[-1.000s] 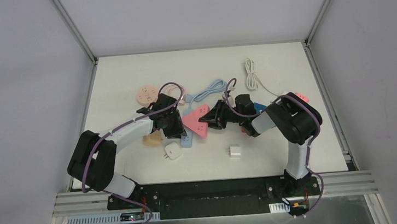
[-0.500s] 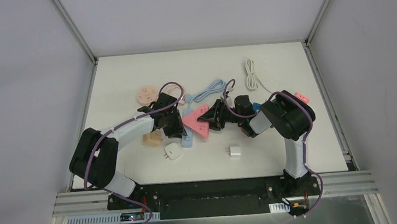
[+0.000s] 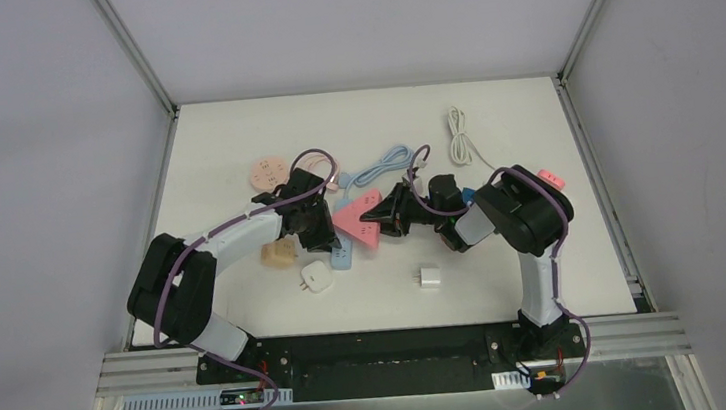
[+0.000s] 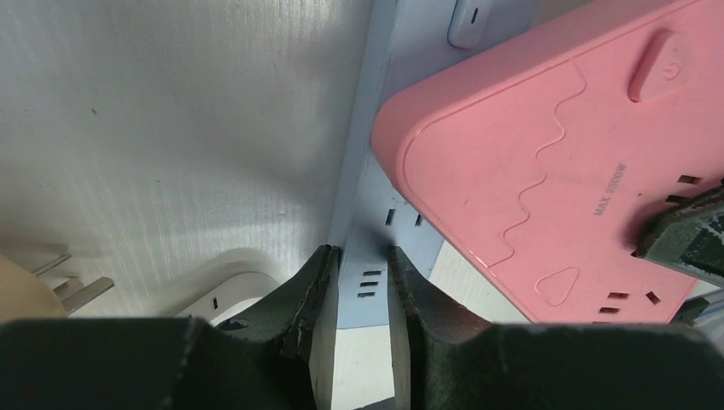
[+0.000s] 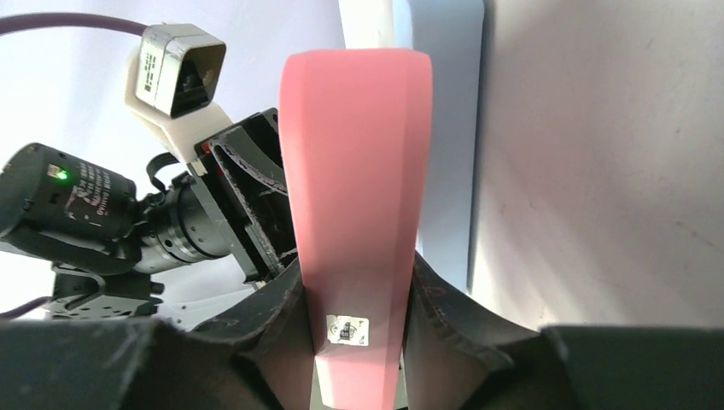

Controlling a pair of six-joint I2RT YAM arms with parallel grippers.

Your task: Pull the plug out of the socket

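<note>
White desk [image 3: 232, 137], two arms converged on its middle. Compared with a second ago, the right arm [image 3: 526, 219] has swung its elbow slightly left and pushed the wrist left with it. The left arm [image 3: 232, 240] has barely shifted. The loose items sit where they were.

Pink adapter [image 3: 359, 225]: one, triangular, mid-desk between the two wrists, nudged a little left and far of its earlier spot. Socket face up, one rounded corner pointing left towards the left fingers [image 4: 307, 299]. Its right edge runs into the right fingers [image 5: 440, 312], which are clenched on it, one finger on each side.

It lies on top of the blue power strip [image 3: 342, 258]: one, long axis roughly near–far, near end sticking out from under the pink corner. The joint between the two is hidden.

Left fingers: narrow gap, tips down at the blue strip's left edge, just beside the pink corner. Can't tell whether they pinch it or only press.

Loose items:
- Two white adapters: one [image 3: 318, 278] just beside the strip's near end, one [image 3: 430, 278] near-right, well apart.
- One beige plug [image 3: 277, 254], left of the strip.
- One round pink socket [image 3: 264, 171], far-left.
- Two cables: the white cable [image 3: 461, 135] far-right, the light blue cable [image 3: 380, 166] just far of the pink adapter.
</note>
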